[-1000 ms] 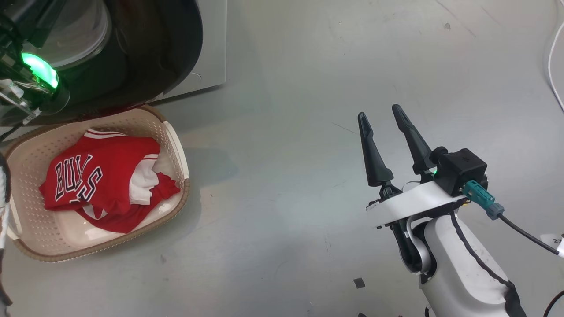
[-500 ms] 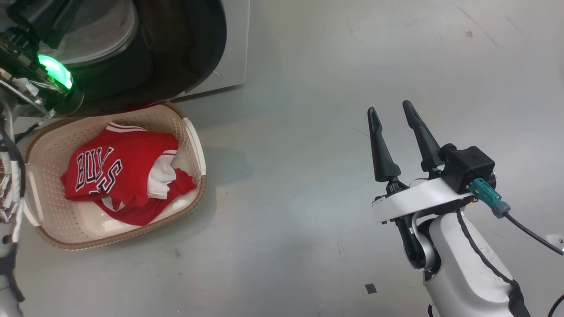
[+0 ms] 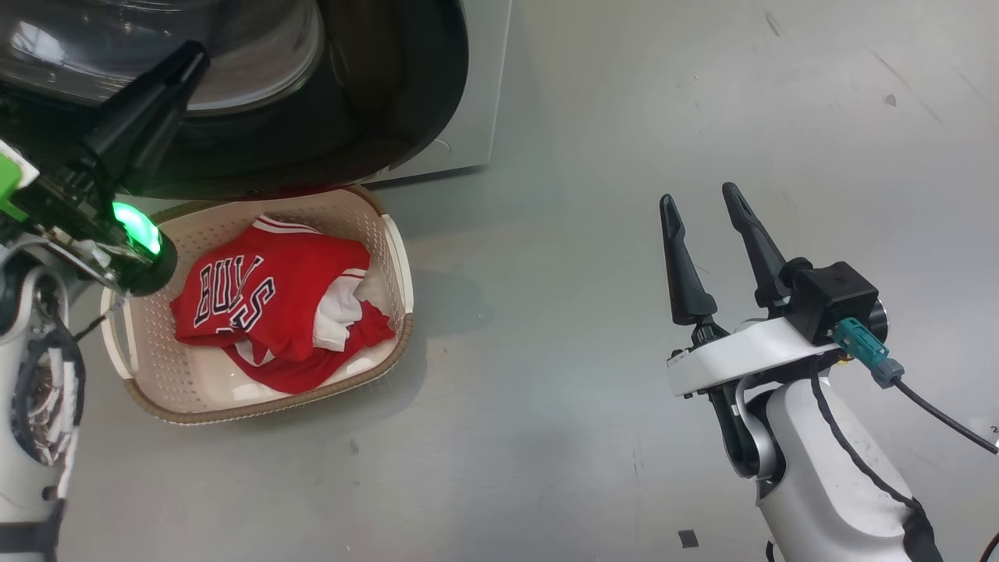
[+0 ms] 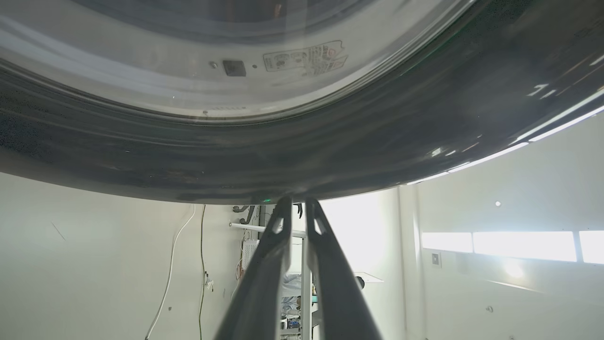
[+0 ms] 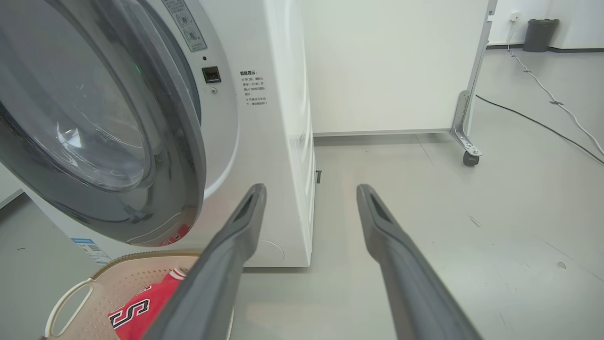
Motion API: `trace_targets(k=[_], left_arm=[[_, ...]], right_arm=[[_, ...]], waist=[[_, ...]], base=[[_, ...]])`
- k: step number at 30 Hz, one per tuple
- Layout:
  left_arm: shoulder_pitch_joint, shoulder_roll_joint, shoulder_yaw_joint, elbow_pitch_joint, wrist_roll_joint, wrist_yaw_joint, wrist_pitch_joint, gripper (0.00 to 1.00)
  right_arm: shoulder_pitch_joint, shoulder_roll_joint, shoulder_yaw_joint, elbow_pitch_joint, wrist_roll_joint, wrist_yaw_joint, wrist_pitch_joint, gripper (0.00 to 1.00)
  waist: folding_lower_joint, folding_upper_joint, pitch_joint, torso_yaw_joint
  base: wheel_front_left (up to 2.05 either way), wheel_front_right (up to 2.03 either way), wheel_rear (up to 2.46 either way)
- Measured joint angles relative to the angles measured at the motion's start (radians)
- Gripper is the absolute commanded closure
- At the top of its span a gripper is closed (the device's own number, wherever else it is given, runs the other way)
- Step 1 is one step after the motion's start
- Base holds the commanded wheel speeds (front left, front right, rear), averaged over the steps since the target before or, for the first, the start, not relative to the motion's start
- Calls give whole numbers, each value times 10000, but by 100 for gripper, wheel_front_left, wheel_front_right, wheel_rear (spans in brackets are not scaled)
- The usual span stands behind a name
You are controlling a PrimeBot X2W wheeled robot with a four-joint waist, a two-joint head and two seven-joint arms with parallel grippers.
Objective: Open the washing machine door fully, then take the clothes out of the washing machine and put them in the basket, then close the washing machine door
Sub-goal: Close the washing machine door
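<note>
Lying in the basket (image 3: 156,355), red clothes (image 3: 265,304) lettered "BULLS"

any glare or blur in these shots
Left wrist view: washing machine door rim smeared, windows behind blown out. Head view: sharp, soft shadow right of the basket. Right wrist view: crisp, faint reflections in the door glass.

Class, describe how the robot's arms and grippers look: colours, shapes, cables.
The right gripper and left gripper each have two long, tapering dark fingers. The right forearm is a smooth white shell with a black seam; a black box and teal connector with black cable sit at its wrist. The left arm shows a green light and bundled wires.
</note>
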Motion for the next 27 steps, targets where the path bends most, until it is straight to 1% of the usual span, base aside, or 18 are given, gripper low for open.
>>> trace_targets(k=[3,4,5,8,14,16,18,21,23,27], left_arm=[[452,-102,6,73,-13,-180,52,39],[597,-146,33,88,-15,-267,52,23],[756,-188,63,94,-15,-374,48,0],[1292,-236,203,150,-90,-696,42,0],[2387,-391,385,199,-88,-999,-155,0],[2744,-493,431,161,-88,-1047,-207,0],[3289,-604,619,136,-88,-1122,-320,0],[3841,-717,819,36,-88,-1149,-516,0],[4171,-922,951,-27,-88,-1220,-654,0],[4872,-1296,1208,-253,-115,-1221,-932,0]], right_arm=[[59,-2,-79,38,-71,0,0,0],[78,-8,-92,67,-84,0,0,0],[97,-13,-96,100,-96,2,0,0],[158,-12,-92,221,-150,8,0,0],[372,-17,-98,332,-222,12,-2,0],[429,-17,-109,337,-234,12,-2,0],[542,-17,-100,399,-236,100,-2,0],[661,-19,-123,441,-251,98,-2,0],[783,-27,-171,470,-261,98,-2,0],[1012,-56,-276,527,-332,98,-2,0]], waist=[[0,0,-127,173],[0,0,-169,232],[0,0,-214,290],[0,0,-387,423],[0,0,-743,653],[0,-1,-856,721],[0,0,-1014,808],[0,0,-1172,875],[0,0,-1272,924],[0,0,-1484,1025]], base=[[0,0,0],[0,0,0],[0,0,0],[0,0,0],[0,0,0],[0,0,0],[0,0,0],[0,0,0],[0,0,0],[0,0,0]])
